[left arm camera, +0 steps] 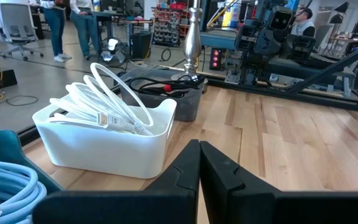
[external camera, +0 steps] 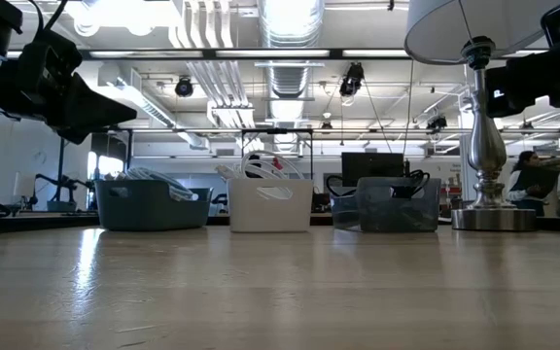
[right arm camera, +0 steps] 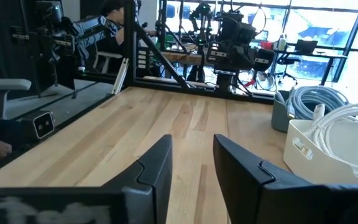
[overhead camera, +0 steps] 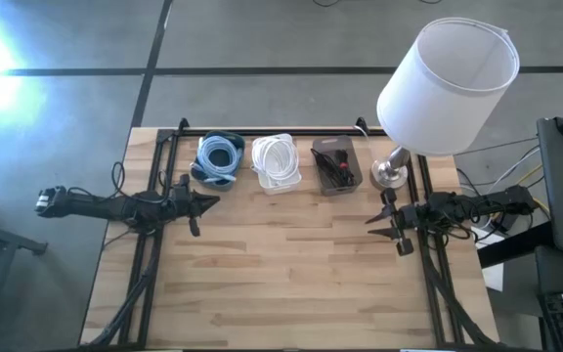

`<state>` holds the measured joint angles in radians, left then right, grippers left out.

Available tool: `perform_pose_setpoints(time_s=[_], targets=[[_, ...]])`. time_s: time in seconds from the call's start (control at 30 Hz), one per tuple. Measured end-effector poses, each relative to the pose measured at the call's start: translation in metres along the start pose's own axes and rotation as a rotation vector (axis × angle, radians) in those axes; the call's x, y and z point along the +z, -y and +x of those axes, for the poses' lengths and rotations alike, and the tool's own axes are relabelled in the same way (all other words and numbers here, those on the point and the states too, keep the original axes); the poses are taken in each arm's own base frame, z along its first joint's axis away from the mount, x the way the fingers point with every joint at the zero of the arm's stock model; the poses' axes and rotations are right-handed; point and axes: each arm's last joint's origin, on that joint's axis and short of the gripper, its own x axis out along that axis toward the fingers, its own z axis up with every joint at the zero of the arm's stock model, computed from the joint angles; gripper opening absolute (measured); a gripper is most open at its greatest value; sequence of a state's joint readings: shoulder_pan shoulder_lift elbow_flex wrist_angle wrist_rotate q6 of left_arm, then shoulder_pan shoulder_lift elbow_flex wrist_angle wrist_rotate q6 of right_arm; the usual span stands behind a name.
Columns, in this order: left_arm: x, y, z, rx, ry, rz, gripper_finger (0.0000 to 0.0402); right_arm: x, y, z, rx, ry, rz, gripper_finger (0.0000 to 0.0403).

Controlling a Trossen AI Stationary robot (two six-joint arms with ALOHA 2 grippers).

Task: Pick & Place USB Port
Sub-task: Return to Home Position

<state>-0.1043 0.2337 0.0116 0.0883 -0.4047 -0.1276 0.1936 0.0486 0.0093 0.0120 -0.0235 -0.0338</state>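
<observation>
High view: a lamp (overhead camera: 448,83) is standing just beside the black bin (overhead camera: 357,168), which is holding coiled black USB cables (overhead camera: 332,166); left hand (overhead camera: 208,201) is hovering pressed together, right hand (overhead camera: 374,217) spread apart.

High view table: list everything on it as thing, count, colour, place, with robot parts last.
table: one, light wood, under both arms
teal bin: one, far edge, leftmost of the row
white bin: one, middle of the row
dark bin: one, rightmost of the row
light blue cables: coiled, in the teal bin
white cables: in the white bin
black cables: count unclear, in the dark bin
lamp: one, white shade, silver base, far right corner
left gripper: shut, left side
right gripper: open, right side
</observation>
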Motion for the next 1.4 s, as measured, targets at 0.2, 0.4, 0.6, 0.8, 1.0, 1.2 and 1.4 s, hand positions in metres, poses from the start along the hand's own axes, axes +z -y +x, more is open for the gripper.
perform_pose_setpoints(time_s=[0.2, 0.4, 0.6, 0.8, 1.0, 1.2, 1.4], targets=[[0.0000, 0.0000, 0.0000, 0.000, 0.000, 0.000, 0.0012, 0.0000, 0.0000, 0.0000, 0.000, 0.000, 0.000, 0.0119], [0.0000, 0.0000, 0.0000, 0.000, 0.000, 0.000, 0.0012, 0.0000, 0.0000, 0.0000, 0.000, 0.000, 0.000, 0.0109], [0.0000, 0.0000, 0.0000, 0.000, 0.000, -0.001, 0.0012, 0.0000, 0.0000, 0.0000, 0.000, 0.000, 0.000, 0.0100], [0.0000, 0.0000, 0.0000, 0.000, 0.000, 0.000, 0.0012, 0.0000, 0.0000, 0.0000, 0.000, 0.000, 0.000, 0.0092], [0.0000, 0.0000, 0.0000, 0.000, 0.000, 0.000, 0.0012, 0.0000, 0.0000, 0.0000, 0.000, 0.000, 0.000, 0.0088], [0.0000, 0.0000, 0.0000, 0.000, 0.000, 0.000, 0.0012, 0.0000, 0.0000, 0.0000, 0.000, 0.000, 0.000, 0.0095], [0.0000, 0.0000, 0.0000, 0.000, 0.000, 0.000, 0.0012, 0.0000, 0.0000, 0.0000, 0.000, 0.000, 0.000, 0.0102]])
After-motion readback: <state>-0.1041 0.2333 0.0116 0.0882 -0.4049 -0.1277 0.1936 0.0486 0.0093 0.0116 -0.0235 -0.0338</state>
